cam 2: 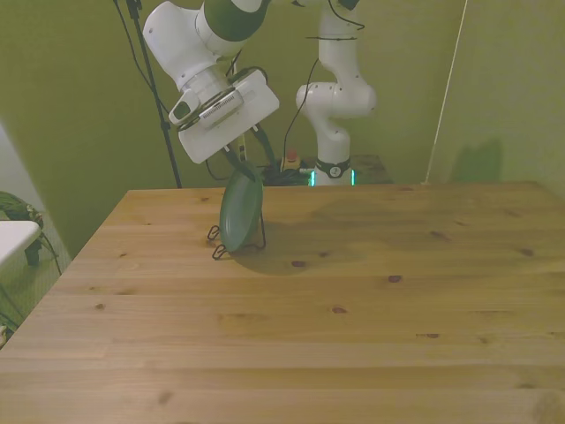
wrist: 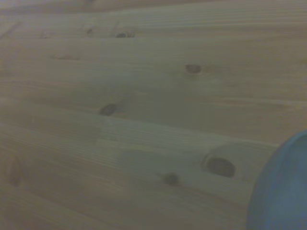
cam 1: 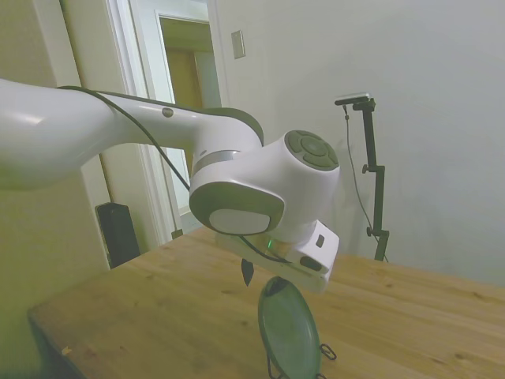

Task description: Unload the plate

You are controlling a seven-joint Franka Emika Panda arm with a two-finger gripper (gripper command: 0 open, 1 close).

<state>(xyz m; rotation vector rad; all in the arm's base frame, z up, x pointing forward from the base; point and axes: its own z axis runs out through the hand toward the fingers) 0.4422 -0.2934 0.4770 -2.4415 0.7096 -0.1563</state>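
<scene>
The grey-green plate [cam 1: 289,332] [cam 2: 238,215] stands on edge, nearly upright, in a thin black wire rack [cam 1: 324,352] [cam 2: 217,251] on the wooden table, toward the front view's left. My gripper [cam 1: 260,276] [cam 2: 246,160] hangs tilted right over the plate's top rim. It looks open: one dark finger [cam 1: 247,272] shows a small gap away from the rim, and the other shows in front of the plate's top. In the blurred wrist view only a curved slice of the plate [wrist: 283,191] shows against the table boards.
The wooden table [cam 2: 371,336] stretches wide toward the front view's right and toward the camera. A white object [cam 2: 13,234] sits off the table's edge at the front view's left. Walls and a doorway [cam 1: 185,103] lie beyond the table.
</scene>
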